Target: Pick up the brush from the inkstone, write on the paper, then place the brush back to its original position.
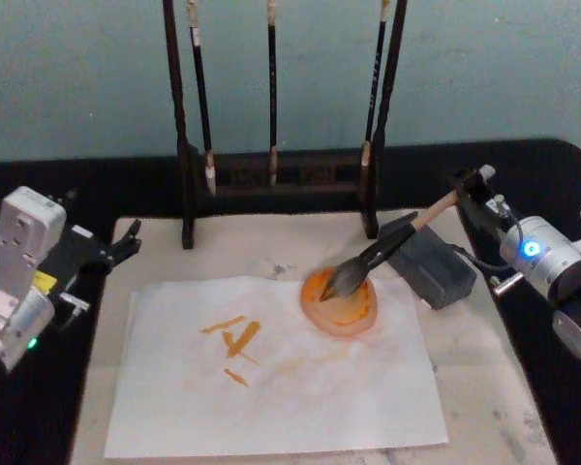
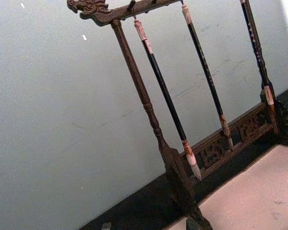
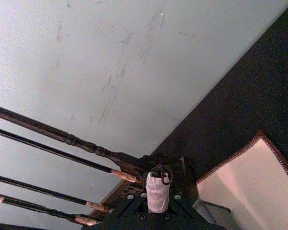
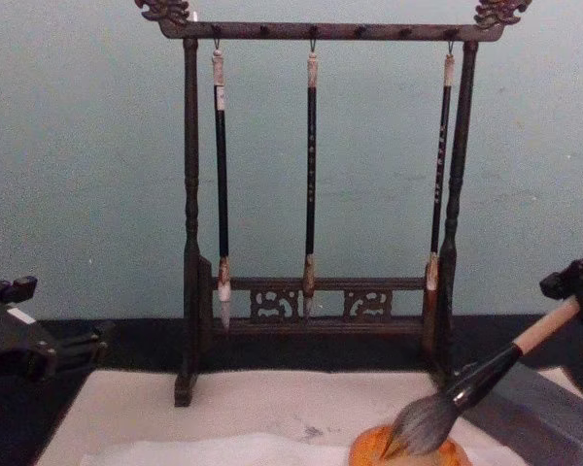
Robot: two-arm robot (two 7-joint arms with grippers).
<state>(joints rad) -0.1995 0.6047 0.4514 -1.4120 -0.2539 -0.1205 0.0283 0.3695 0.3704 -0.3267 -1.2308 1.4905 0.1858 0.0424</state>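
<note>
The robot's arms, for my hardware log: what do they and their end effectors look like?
Left arm: boxy silver-white housing, yellow label, green light, black left end effector. Right arm: rounded silver casing, blue light, black cable, black right end effector.

We find the brush [image 1: 368,260] slanting down and to the left from the right gripper [image 1: 465,192], whose fingers clamp its handle end. Its tuft rests in a round dish [image 1: 353,315] on the far right part of the paper [image 1: 271,387]. The inkstone [image 1: 434,269] sits below and just left of those fingers, on the mat [image 1: 484,387] under the paper. Left of and behind those fingers stands the rack [image 1: 290,182] with three thin brushes [image 1: 271,97] hanging. The left gripper [image 1: 126,244], fingers apart, sits at the mat's far left corner.
</note>
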